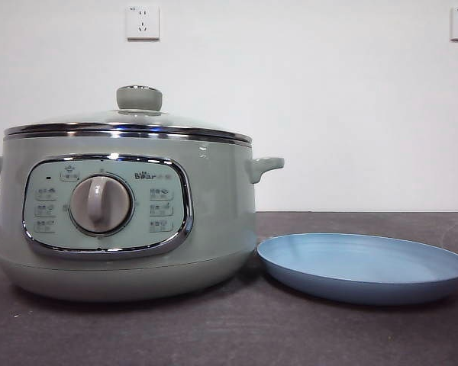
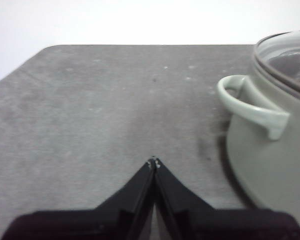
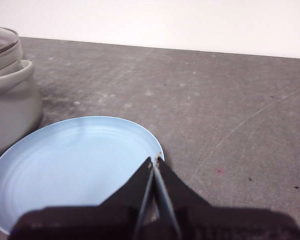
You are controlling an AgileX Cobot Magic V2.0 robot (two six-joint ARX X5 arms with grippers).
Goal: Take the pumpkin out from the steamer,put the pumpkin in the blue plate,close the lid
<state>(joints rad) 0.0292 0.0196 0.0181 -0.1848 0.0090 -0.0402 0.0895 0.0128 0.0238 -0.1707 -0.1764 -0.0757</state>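
Scuffed grey table [image 1: 237, 335] (white wall [image 1: 328, 114] behind) bears steamer [image 1: 214, 221], blue plate [image 1: 364, 268].

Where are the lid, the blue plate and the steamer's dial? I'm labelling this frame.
lid [image 1: 139, 97]: front view, on its round knob.
blue plate [image 1: 364, 263]: front view, on its bare inner surface.
dial [image 1: 100, 203]: front view, on the steamer's round control knob.
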